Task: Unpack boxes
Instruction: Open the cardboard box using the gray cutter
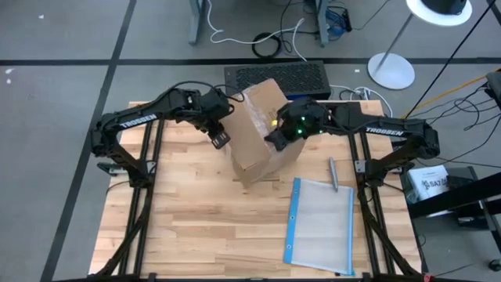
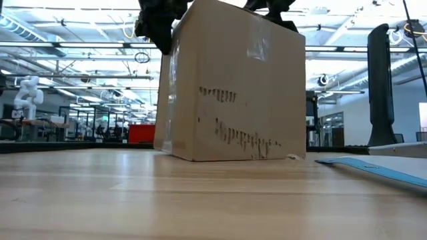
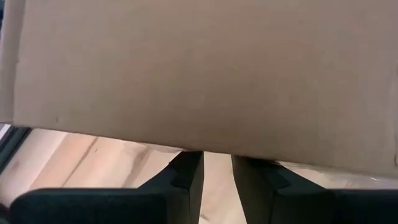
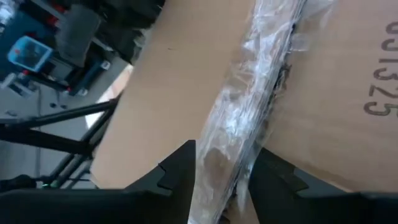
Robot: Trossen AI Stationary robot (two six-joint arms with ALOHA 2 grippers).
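Note:
The brown cardboard box (image 1: 261, 131) stands on its bottom near the table's middle, turned askew. A crumpled clear tape strip (image 4: 249, 93) runs along its top seam. My right gripper (image 4: 224, 165) reaches onto the box's top (image 1: 275, 139) from the right, open, with one finger on each side of the tape strip. My left gripper (image 1: 221, 141) hangs beside the box's left wall, pointing steeply down. Its fingers (image 3: 186, 177) stand a little apart, with bare table showing between them. The box's edge hides their tips. My left gripper's fingertips are hidden behind the box's cardboard edge (image 3: 211, 148), so I cannot tell whether they touch the box. My right gripper comes slanting down from the table's right side, its fingers lying along the tape strip (image 4: 221, 155). The strip fills the gap between them. Whether the fingers (image 4: 177, 171) press on it I cannot tell.
A clear plastic pouch with a blue edge (image 1: 321, 223) lies flat on the table's near right part. A thin grey stick (image 1: 333, 174) lies just beyond it. A black grille-topped unit (image 1: 275, 77) sits behind the box at the far edge. The near left of the table shows bare wood.

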